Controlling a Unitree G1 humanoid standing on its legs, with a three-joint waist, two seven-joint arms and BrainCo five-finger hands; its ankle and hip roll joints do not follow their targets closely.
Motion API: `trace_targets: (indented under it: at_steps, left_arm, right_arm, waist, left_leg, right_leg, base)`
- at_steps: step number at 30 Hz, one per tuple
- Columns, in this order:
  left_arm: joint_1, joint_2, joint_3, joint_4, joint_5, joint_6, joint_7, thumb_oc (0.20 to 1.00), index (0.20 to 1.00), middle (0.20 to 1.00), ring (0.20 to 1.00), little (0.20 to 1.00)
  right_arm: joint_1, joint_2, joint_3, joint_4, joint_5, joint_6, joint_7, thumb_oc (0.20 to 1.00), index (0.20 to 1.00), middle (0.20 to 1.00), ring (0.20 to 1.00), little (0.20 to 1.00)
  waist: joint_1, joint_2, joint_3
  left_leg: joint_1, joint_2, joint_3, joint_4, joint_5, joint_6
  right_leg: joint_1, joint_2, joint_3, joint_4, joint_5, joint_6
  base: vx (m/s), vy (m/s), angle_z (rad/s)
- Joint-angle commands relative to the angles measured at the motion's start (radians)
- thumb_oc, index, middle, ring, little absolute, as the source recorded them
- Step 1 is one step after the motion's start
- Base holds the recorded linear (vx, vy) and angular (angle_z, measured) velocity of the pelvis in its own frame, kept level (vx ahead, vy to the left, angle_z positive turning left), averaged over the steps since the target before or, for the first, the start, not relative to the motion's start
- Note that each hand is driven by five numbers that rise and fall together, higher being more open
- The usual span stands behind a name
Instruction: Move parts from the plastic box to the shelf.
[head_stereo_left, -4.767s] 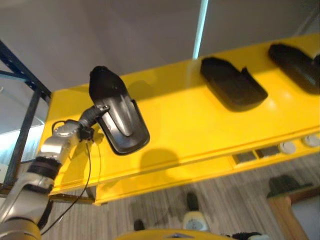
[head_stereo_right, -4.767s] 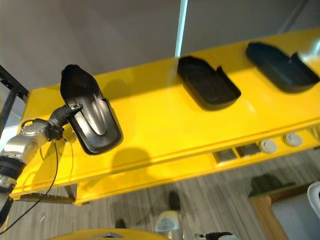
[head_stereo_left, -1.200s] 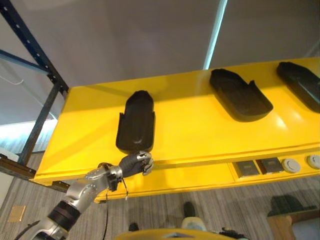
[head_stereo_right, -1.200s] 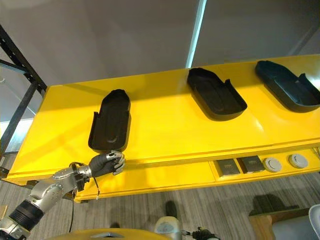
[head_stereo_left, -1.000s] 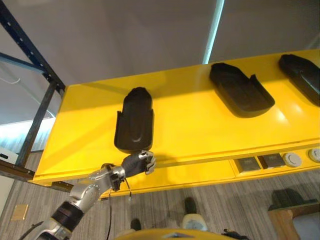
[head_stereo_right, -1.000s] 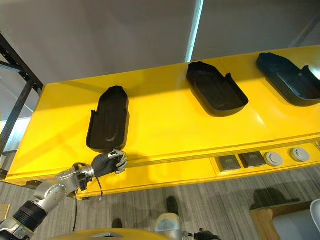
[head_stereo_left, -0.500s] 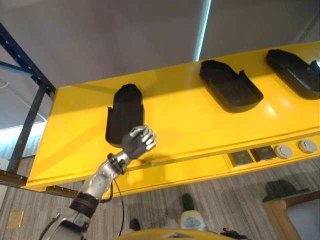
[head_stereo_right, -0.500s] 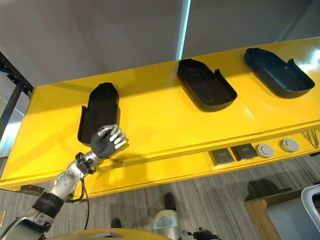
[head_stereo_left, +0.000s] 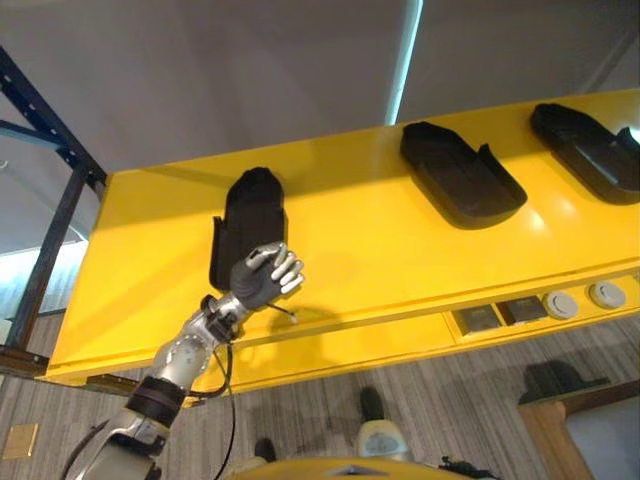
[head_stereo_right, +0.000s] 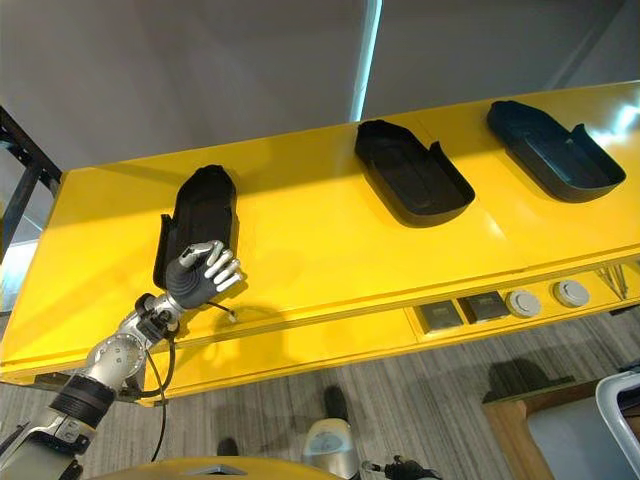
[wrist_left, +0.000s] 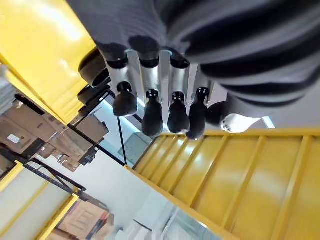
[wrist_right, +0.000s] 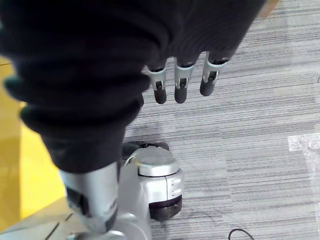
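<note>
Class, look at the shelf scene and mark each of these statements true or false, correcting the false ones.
1. Three black plastic parts lie on the yellow shelf. True: the left part, the middle part and the right part.
2. The left hand grips the left part. False: its relaxed fingers hold nothing, in front of that part's near end.
3. The middle part touches the right part. False: bare yellow shelf separates them.
4. The right hand hangs over grey carpet floor, holding nothing. True.
5. Two round discs sit in the shelf's front edge. True.
6. The left part stands upright on its end. False: it lies flat on the shelf.
</note>
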Motion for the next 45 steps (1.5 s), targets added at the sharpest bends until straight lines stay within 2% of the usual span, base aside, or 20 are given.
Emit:
trace_targets:
  at_steps: [1,3,5,8,10,11,16,17,19,21,23,28,29,35,45]
  left_arm:
    - [-0.054,0.045,0.03,-0.14,0.126,-0.134,0.165,0.2,0.2,0.2,0.2,0.2]
    - [-0.026,0.074,0.057,-0.196,0.187,-0.153,0.277,0.2,0.2,0.2,0.2,0.2]
    - [-0.005,0.092,0.081,-0.227,0.233,-0.159,0.344,0.2,0.2,0.2,0.2,0.2]
    - [0.069,0.138,0.127,-0.295,0.387,-0.167,0.456,0.2,0.2,0.2,0.2,0.2]
    - [0.173,0.146,0.149,-0.366,0.416,-0.175,0.473,0.2,0.2,0.2,0.2,0.2]
    - [0.212,0.145,0.138,-0.392,0.461,-0.198,0.491,0.2,0.2,0.2,0.2,0.2]
    - [0.284,0.149,0.098,-0.414,0.438,-0.193,0.501,0.2,0.2,0.2,0.2,0.2]
    - [0.313,0.157,0.069,-0.409,0.426,-0.172,0.455,0.2,0.2,0.2,0.2,0.2]
    - [0.327,0.163,0.047,-0.402,0.429,-0.175,0.447,0.2,0.2,0.2,0.2,0.2]
    - [0.337,0.17,0.019,-0.393,0.388,-0.181,0.448,0.2,0.2,0.2,0.2,0.2]
    - [0.338,0.178,-0.022,-0.372,0.391,-0.225,0.461,0.2,0.2,0.2,0.2,0.2]
    - [0.31,0.172,-0.076,-0.337,0.35,-0.266,0.476,0.2,0.2,0.2,0.2,0.2]
    - [0.294,0.165,-0.094,-0.314,0.349,-0.306,0.489,0.2,0.2,0.2,0.2,0.2]
    - [0.251,0.14,-0.104,-0.29,0.331,-0.351,0.546,0.2,0.2,0.2,0.2,0.2]
    - [0.149,0.102,-0.087,-0.234,0.347,-0.382,0.621,0.2,0.2,0.2,0.2,0.2]
  right_arm:
    - [-0.052,-0.012,-0.009,0.04,-0.021,0.014,-0.007,1.0,1.0,1.0,1.0,1.0]
    - [-0.052,-0.003,-0.009,0.032,-0.014,0.024,-0.014,1.0,1.0,1.0,1.0,1.0]
    - [-0.05,0.001,-0.01,0.027,-0.008,0.029,-0.019,1.0,1.0,1.0,1.0,1.0]
    - [-0.052,0.012,-0.017,0.022,0.0,0.044,-0.019,1.0,1.0,1.0,1.0,1.0]
    - [-0.067,0.026,-0.02,0.042,0.023,0.036,-0.017,1.0,1.0,1.0,1.0,1.0]
    - [-0.083,0.033,-0.021,0.071,0.031,0.023,-0.015,1.0,1.0,1.0,1.0,1.0]
    - [-0.114,0.031,-0.016,0.098,0.091,0.021,-0.027,1.0,1.0,1.0,1.0,1.0]
    - [-0.132,0.026,-0.016,0.11,0.115,0.027,-0.031,1.0,1.0,1.0,1.0,1.0]
    - [-0.142,0.021,-0.016,0.117,0.113,0.03,-0.028,1.0,1.0,1.0,1.0,1.0]
    - [-0.153,0.014,-0.012,0.123,0.113,0.028,-0.028,1.0,1.0,1.0,1.0,1.0]
    - [-0.165,0.005,-0.006,0.131,0.113,0.028,-0.025,1.0,1.0,1.0,1.0,1.0]
    - [-0.173,0.009,0.015,0.13,0.105,0.021,-0.035,1.0,1.0,1.0,1.0,1.0]
    - [-0.172,0.011,0.024,0.128,0.13,0.028,-0.043,1.0,1.0,1.0,1.0,1.0]
    - [-0.156,0.014,0.021,0.127,0.147,0.036,-0.047,1.0,1.0,1.0,1.0,1.0]
    - [-0.139,0.007,0.027,0.094,0.122,0.023,-0.034,1.0,1.0,1.0,1.0,1.0]
  waist:
    - [0.008,0.041,-0.021]
    - [0.027,0.037,-0.028]
    - [0.04,0.035,-0.032]
    - [0.077,0.029,-0.035]
    - [0.125,0.025,-0.031]
    - [0.147,0.023,-0.027]
    - [0.185,0.024,-0.01]
    - [0.202,0.028,-0.002]
    - [0.208,0.03,0.001]
    - [0.212,0.033,0.004]
    - [0.213,0.039,0.008]
    - [0.204,0.041,0.009]
    - [0.197,0.04,0.01]
    - [0.172,0.034,0.016]
    - [0.12,0.029,0.054]
  left_leg:
    - [-0.031,-0.055,0.06,-0.001,-0.028,0.073]
    - [-0.03,-0.056,0.057,-0.001,-0.029,0.074]
    - [-0.03,-0.057,0.055,-0.001,-0.028,0.075]
    - [-0.034,-0.058,0.048,-0.001,-0.026,0.075]
    - [-0.047,-0.057,0.031,-0.001,-0.023,0.078]
    - [-0.055,-0.057,0.02,-0.001,-0.02,0.078]
    - [-0.074,-0.056,0.0,0.004,-0.013,0.08]
    - [-0.083,-0.057,-0.008,0.007,-0.012,0.081]
    - [-0.087,-0.056,-0.009,0.009,-0.011,0.08]
    - [-0.091,-0.055,-0.01,0.01,-0.009,0.078]
    - [-0.096,-0.055,-0.013,0.009,-0.006,0.077]
    - [-0.098,-0.053,-0.01,0.005,-0.004,0.074]
    - [-0.103,-0.052,-0.012,0.001,-0.001,0.072]
    - [-0.116,-0.047,-0.008,-0.001,0.001,0.07]
    - [-0.155,-0.033,0.014,-0.001,0.011,0.064]
  right_leg:
    - [0.081,0.043,-0.039,0.034,-0.128,-0.027]
    - [0.089,0.042,-0.049,0.023,-0.123,-0.025]
    - [0.092,0.04,-0.056,0.019,-0.122,-0.024]
    - [0.095,0.037,-0.075,0.009,-0.115,-0.02]
    - [0.094,0.034,-0.105,0.004,-0.114,-0.02]
    - [0.095,0.033,-0.122,0.004,-0.115,-0.021]
    - [0.086,0.029,-0.151,0.012,-0.12,-0.024]
    - [0.083,0.025,-0.169,0.013,-0.12,-0.024]
    - [0.081,0.023,-0.176,0.014,-0.121,-0.024]
    - [0.078,0.022,-0.18,0.016,-0.121,-0.024]
    - [0.074,0.021,-0.187,0.018,-0.12,-0.024]
    - [0.069,0.024,-0.184,0.015,-0.119,-0.023]
    - [0.06,0.028,-0.174,0.012,-0.116,-0.023]
    - [0.038,0.04,-0.141,0.006,-0.108,-0.025]
    - [-0.024,0.059,-0.08,0.004,-0.094,-0.029]
  base:
    - [-0.12,0.002,0.05]
    - [-0.07,-0.005,0.04]
    - [-0.04,-0.009,0.03]
    - [-0.08,-0.039,0.08]
    - [-0.16,-0.116,0.25]
    - [-0.12,-0.103,0.35]
    - [-0.11,-0.041,0.31]
    - [-0.13,-0.023,0.21]
    - [-0.08,-0.007,0.16]
    - [-0.05,0.016,0.18]
    - [-0.04,0.01,0.13]
    - [0.02,-0.023,0.05]
    - [0.0,0.0,0.0]
    - [0.05,-0.031,-0.05]
    - [0.0,-0.031,-0.16]
